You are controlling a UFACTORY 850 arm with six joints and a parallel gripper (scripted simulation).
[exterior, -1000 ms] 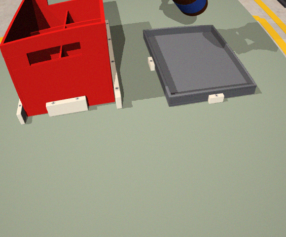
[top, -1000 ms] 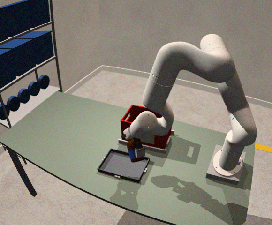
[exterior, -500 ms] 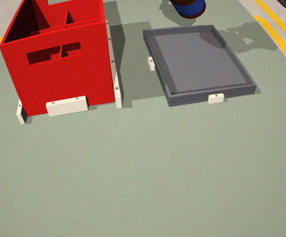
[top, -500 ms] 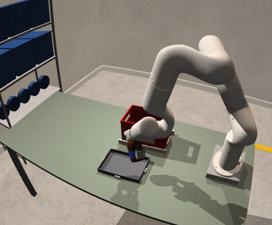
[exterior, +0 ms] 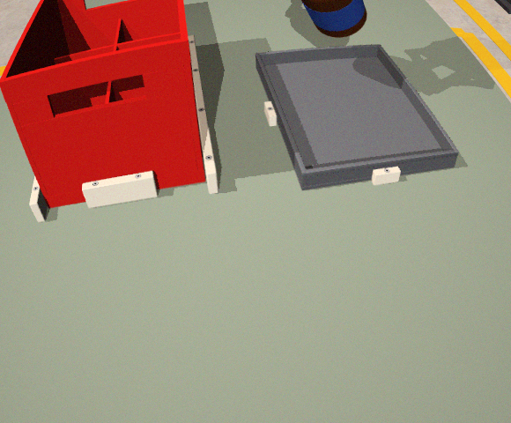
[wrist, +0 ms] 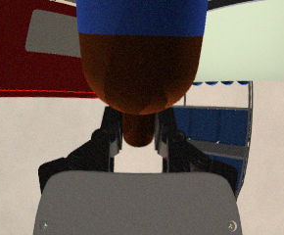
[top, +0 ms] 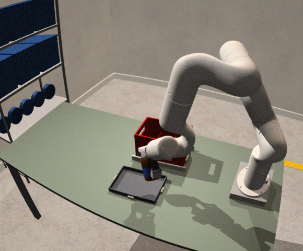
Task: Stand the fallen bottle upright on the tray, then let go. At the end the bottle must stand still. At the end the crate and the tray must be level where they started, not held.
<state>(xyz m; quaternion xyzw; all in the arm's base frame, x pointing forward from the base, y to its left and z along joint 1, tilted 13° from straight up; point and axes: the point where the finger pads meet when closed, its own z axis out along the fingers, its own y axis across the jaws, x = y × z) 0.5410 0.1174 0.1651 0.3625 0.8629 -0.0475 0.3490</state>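
A brown bottle with a blue label hangs from my gripper over the right end of the grey tray, nearly upright with its base down and slightly tilted. Its base is still well above the tray floor. In the wrist view my gripper is shut on the bottle's neck, and the bottle's body fills the upper frame. In the exterior view only the bottle's lower end shows above the far edge of the tray. The red crate stands behind the tray.
The red crate has inner dividers and sits between white locating blocks. The tray has small white blocks at its edges. A shelf with blue bins stands at the far left. The arm base is mounted at the table's right.
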